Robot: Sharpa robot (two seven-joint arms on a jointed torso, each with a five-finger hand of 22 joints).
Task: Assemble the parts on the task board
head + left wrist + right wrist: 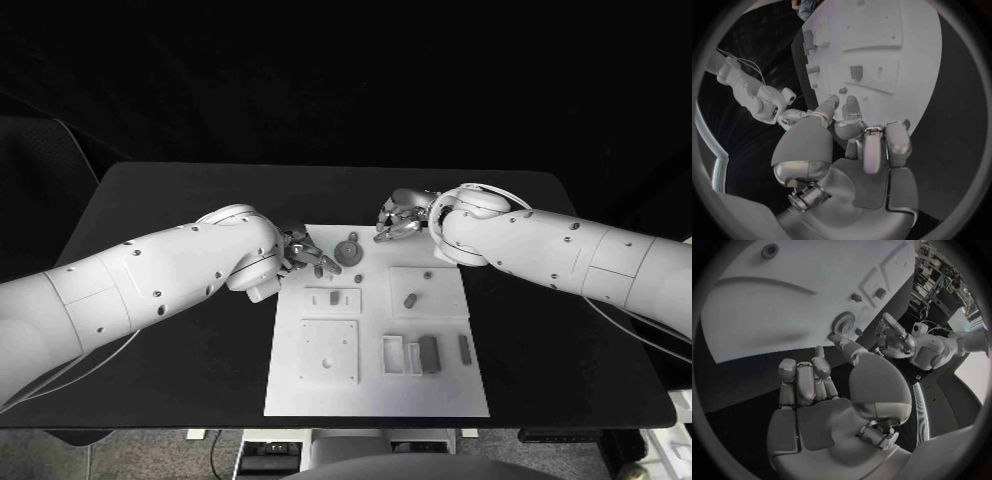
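The white task board (378,388) lies mid-table, also in the left wrist view (886,30) and the right wrist view (761,305). A round grey part (349,248) (842,322) lies at the board's far end, with a small part (358,270) (842,90) just nearer. My left hand (307,252) (848,135) hovers at the far left corner of the board, fingers curled in and thumb reaching toward the small part, holding nothing. My right hand (401,218) (817,380) sits just beyond the board's far edge with curled fingers, its thumb close to the round part, holding nothing.
Raised white blocks on the board carry small grey parts (335,297) (411,299). An oblong grey part (428,351) and a slim one (466,348) lie toward the near right. A square plate (329,350) sits near left. Black table (173,380) surrounds the board.
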